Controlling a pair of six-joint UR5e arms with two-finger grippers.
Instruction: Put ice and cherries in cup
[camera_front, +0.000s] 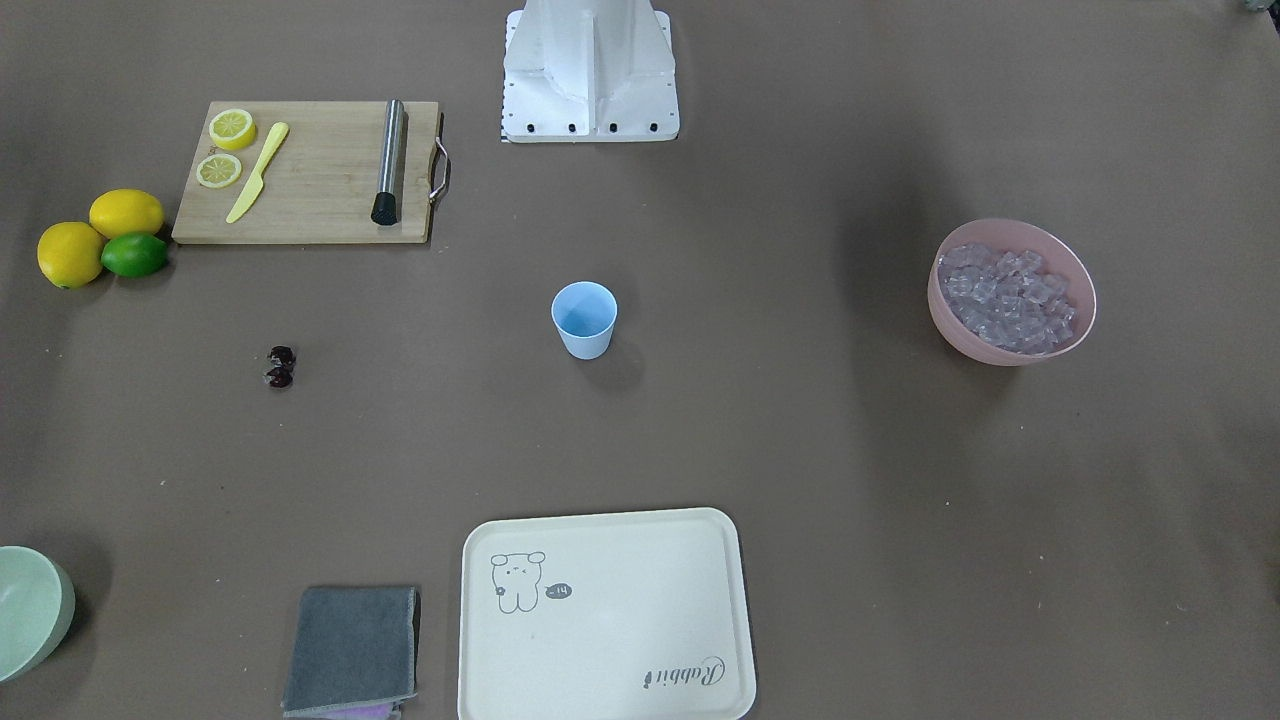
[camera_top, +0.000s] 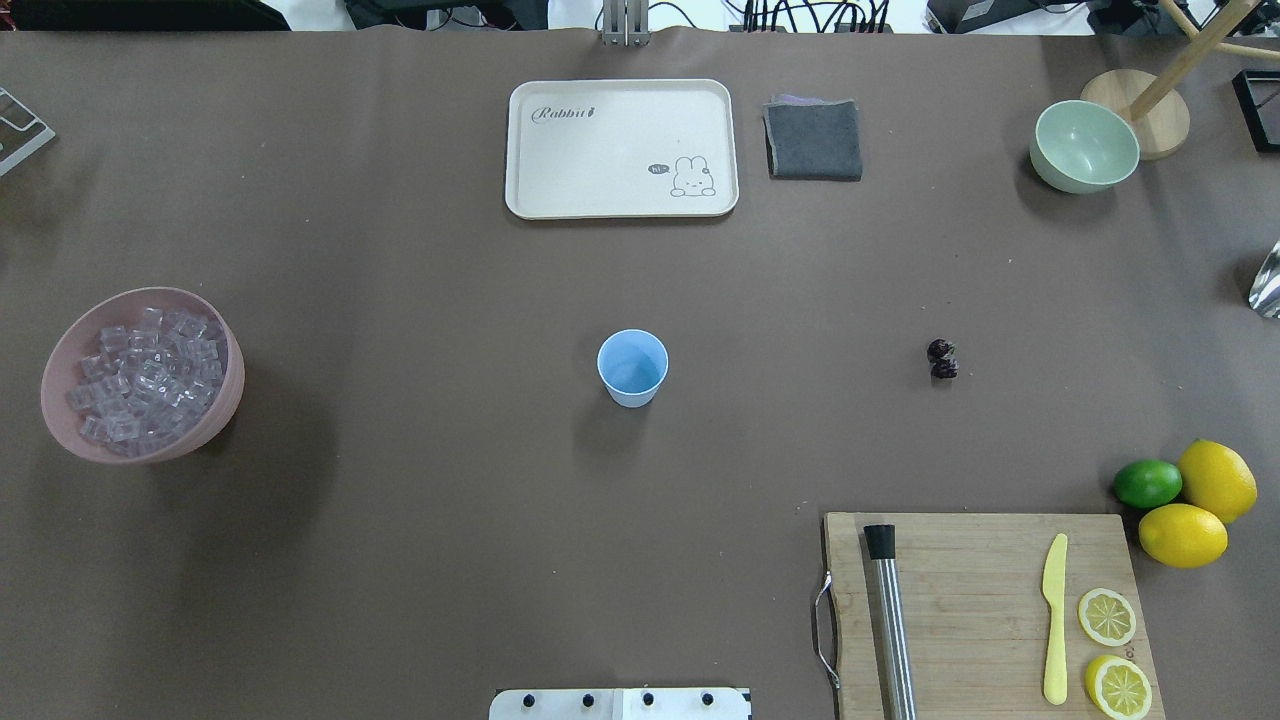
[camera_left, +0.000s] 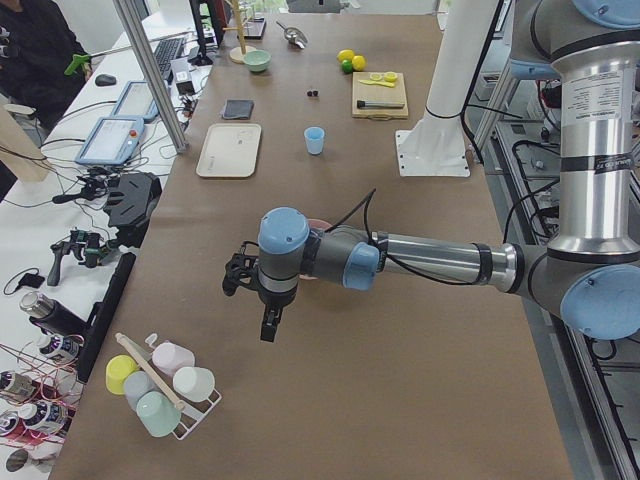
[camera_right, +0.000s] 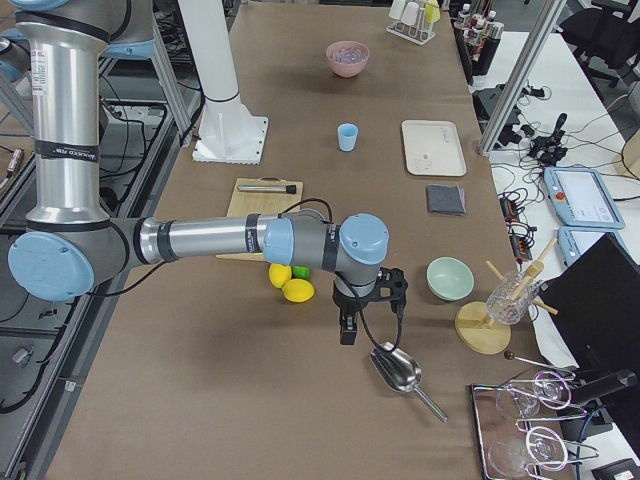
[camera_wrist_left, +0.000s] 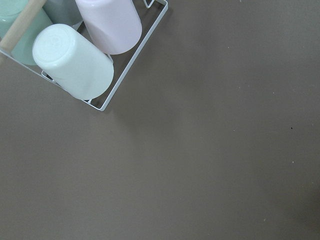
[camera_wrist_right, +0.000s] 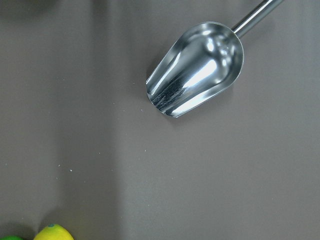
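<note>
Plainly, both claws hang well away from the cup (camera_top: 632, 368): the left gripper (camera_left: 269, 325) near a wire rack (camera_left: 150, 370), the right gripper (camera_right: 347, 327) beside a metal scoop (camera_wrist_right: 197, 67); whether either is spread or pressed together I cannot tell. To the cup's left, ice (camera_top: 148, 372) fills a pink bowl (camera_top: 230, 400); to its right lie the cherries (camera_top: 942, 359). Beyond it a tray (camera_top: 600, 150) reads "Rabbit". Both forearms stretch level, claws pointing down.
</note>
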